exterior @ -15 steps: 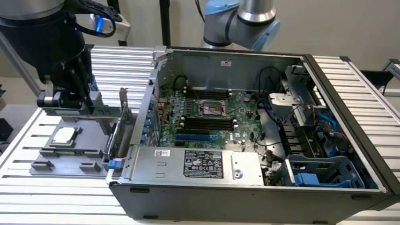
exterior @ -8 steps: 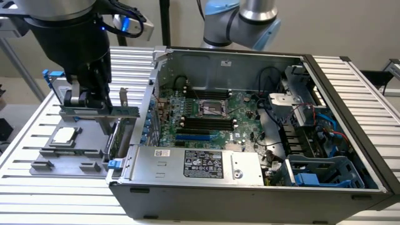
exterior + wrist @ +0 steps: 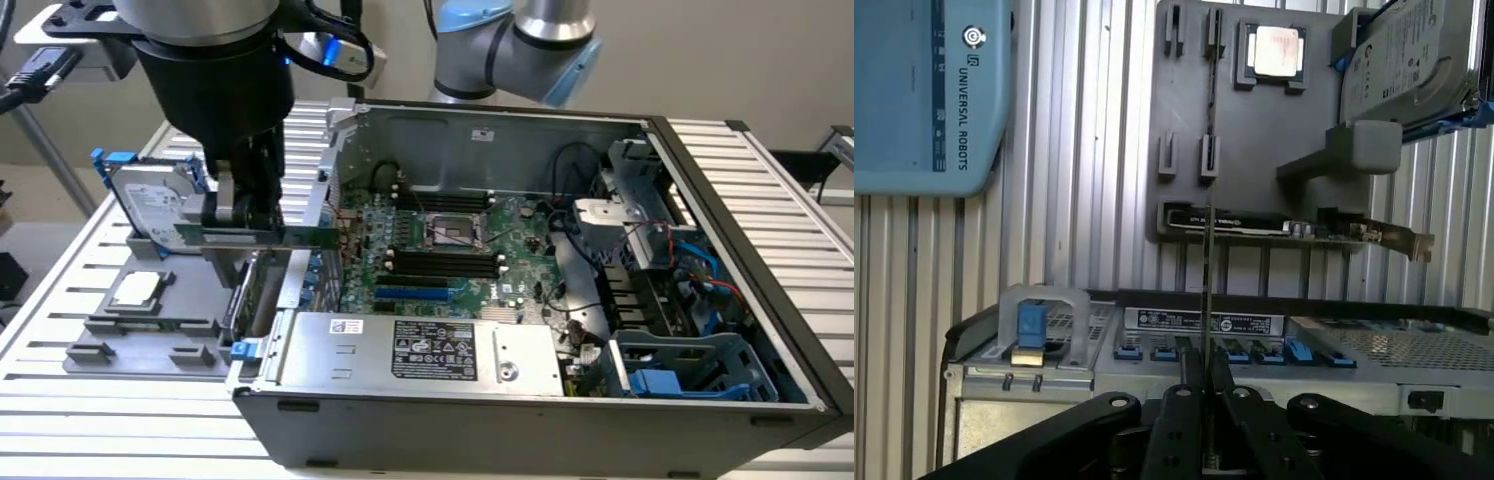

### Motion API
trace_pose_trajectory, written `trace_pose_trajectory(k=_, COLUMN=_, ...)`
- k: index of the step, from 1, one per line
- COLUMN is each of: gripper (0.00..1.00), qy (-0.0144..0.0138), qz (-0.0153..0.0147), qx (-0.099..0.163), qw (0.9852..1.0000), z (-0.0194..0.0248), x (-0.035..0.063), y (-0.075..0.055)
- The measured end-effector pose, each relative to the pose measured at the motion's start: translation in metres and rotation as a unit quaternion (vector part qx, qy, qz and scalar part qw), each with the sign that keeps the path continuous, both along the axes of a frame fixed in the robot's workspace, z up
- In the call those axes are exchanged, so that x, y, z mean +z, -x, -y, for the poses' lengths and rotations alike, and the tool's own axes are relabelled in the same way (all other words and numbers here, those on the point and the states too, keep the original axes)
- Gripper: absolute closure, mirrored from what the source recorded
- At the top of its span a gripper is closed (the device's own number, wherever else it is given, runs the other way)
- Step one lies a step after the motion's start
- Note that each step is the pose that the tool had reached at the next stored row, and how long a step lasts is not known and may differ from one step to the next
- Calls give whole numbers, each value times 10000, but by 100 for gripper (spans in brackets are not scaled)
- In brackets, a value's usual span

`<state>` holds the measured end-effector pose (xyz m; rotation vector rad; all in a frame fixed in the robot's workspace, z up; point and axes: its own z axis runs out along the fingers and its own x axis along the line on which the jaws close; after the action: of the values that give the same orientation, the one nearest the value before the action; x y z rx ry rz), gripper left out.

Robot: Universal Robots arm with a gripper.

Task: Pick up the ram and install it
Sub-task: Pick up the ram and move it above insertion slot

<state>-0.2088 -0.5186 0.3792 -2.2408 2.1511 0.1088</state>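
Note:
The ram [image 3: 287,237] is a thin green stick that my gripper [image 3: 248,222] is shut on and holds level in the air. It hangs over the gap between the grey parts fixture [image 3: 120,335] and the open computer case [image 3: 534,400], at the exterior view's left. In the wrist view the ram [image 3: 1207,270] shows edge-on as a thin line running out from between the black fingers [image 3: 1179,400] of my gripper [image 3: 1206,390]. The motherboard's long black memory slots [image 3: 441,264] lie inside the case, to the exterior view's right of the ram.
On the fixture stand a silver hard drive with blue rails [image 3: 150,200] and a square silver processor [image 3: 138,289]. An expansion card [image 3: 1284,228] lies in the fixture's slot. The case holds a power supply [image 3: 414,350] and blue drive cages [image 3: 694,370]. A second arm [image 3: 521,50] stands behind.

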Motion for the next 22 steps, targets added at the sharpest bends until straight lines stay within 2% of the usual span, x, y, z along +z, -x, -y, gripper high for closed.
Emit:
trace_pose_trajectory(k=15, gripper=86, qy=-4, qz=0, qx=-1, qw=10000, z=-58, x=0, y=-679)
trace_pose_trajectory(k=22, gripper=86, qy=-5, qz=0, qx=0, qw=10000, z=-138, x=0, y=-940)
